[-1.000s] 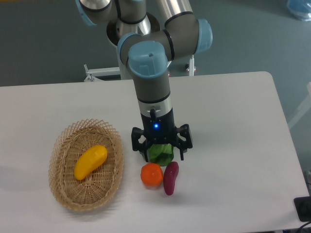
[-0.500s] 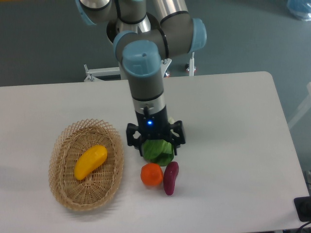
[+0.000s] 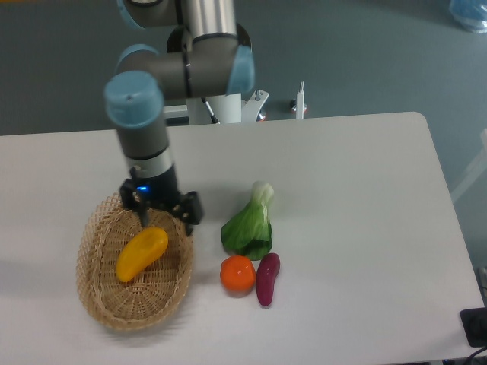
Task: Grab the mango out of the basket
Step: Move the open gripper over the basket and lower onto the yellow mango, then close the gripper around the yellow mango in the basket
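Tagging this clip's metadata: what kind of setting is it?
Probably a robotics lab bench: a bare white table, grey floor behind, and produce props set out, a mango in a wicker basket, under the gripper.

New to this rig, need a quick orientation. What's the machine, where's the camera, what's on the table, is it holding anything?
One fixed camera looks down at a white table from the front. The grey and blue machine is a jointed robot arm; the black part at its end is its tool, two fingers for grasping. The tool sits over the far end of a wicker basket, right by the yellow mango inside it. It seems to hold nothing; whether it is open is unclear. To the right lie a leafy green vegetable, a round orange fruit and a purple vegetable.
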Available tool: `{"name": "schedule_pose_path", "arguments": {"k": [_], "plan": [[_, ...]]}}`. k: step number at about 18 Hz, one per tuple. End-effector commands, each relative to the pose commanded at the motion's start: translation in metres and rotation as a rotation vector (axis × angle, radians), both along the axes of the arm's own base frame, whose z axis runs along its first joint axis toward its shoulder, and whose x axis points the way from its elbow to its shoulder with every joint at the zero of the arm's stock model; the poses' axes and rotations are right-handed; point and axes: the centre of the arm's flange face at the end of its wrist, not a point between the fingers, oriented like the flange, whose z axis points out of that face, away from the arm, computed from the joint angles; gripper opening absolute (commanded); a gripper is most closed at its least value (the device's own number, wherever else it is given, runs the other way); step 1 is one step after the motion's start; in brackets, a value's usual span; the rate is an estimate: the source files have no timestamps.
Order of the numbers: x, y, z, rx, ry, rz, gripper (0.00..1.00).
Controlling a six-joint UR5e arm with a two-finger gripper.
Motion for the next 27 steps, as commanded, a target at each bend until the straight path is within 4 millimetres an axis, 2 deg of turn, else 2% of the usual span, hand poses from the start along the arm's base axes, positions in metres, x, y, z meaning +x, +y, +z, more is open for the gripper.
{"name": "schedule_pose_path", "arguments": {"k": [1,5,10,15,23,27], "plan": [[0.006,0.003,-0.009,-0.014,-0.003,-0.019,1.0],[0.004,0.012,-0.03,-0.047,-0.006,-0.082,1.0],[0.003,0.016,-0.036,-0.059,-0.001,-0.12,1.0],[0.002,0.017,-0.052,-0.089,-0.004,-0.172,1.0],[0.001,0.019,-0.058,-0.097,-0.009,-0.169,1.0],[0.0,0.02,-0.058,-0.097,-0.006,-0.167,0.76]]}}
